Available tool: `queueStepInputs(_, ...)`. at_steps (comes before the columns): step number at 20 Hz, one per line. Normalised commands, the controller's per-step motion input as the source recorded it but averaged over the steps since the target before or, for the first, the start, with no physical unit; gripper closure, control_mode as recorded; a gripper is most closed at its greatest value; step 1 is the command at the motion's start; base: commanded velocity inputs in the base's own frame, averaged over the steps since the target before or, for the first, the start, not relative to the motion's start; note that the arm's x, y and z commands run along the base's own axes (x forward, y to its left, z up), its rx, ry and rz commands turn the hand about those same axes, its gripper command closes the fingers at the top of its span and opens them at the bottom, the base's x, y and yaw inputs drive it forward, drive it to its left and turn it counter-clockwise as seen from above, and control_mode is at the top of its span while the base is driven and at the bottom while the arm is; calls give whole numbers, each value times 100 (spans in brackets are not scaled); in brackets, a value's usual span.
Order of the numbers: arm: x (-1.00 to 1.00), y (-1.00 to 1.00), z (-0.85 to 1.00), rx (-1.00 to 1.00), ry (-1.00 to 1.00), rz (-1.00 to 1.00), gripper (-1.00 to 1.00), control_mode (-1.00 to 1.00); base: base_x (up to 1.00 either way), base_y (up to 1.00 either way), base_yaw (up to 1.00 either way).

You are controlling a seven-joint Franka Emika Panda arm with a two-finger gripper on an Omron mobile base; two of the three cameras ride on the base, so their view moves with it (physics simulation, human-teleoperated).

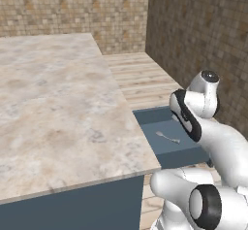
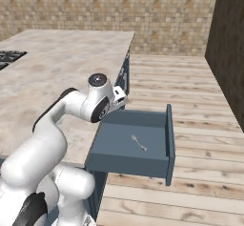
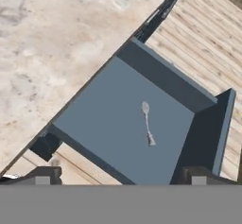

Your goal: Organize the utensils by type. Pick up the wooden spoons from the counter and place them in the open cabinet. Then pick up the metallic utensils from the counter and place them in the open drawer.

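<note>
— Where is the drawer (image 2: 131, 144) now?

— It stands pulled out from the side of the desk (image 1: 58, 107), over the wooden floor (image 2: 190, 87). Its flat blue bottom is open to view from above.

— Is something inside it?

— Yes, the metal spoon (image 3: 147, 123). It lies flat on the bottom, about in the middle, and touches no wall. In the right base view I see it (image 2: 139, 143) slim and silver-grey, lying at a slant. In the left base view it (image 1: 167, 137) is partly near the arm (image 1: 203, 122), which covers one part of the drawer (image 1: 167, 144).

— And the hand?

— It hangs above the drawer (image 3: 123, 133) and looks down into it. The two fingers (image 3: 45, 175) stand wide apart at the bottom of the hand view, one at each side, and nothing is between them. The gripper (image 3: 120, 176) holds nothing.

— What is on the desk?

— In the part that I can see, pale marbled stone, and at the far left edge of the right base view a corner of a dark stove (image 2: 8, 58).
</note>
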Motion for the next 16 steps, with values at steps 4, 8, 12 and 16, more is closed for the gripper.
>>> queueStepInputs(4, -34, 55, 89, 0, 0, -5, -100, -100, 0, 0, 0)
queueStepInputs(8, -43, 43, 65, 0, 0, -7, -100, -100, 0, 0, 0)
queueStepInputs(12, -50, 32, 41, 6, -12, -10, -100, -100, 0, 0, 0)
queueStepInputs(16, -42, 33, 39, 11, -21, -9, -100, -100, 0, 0, 0)
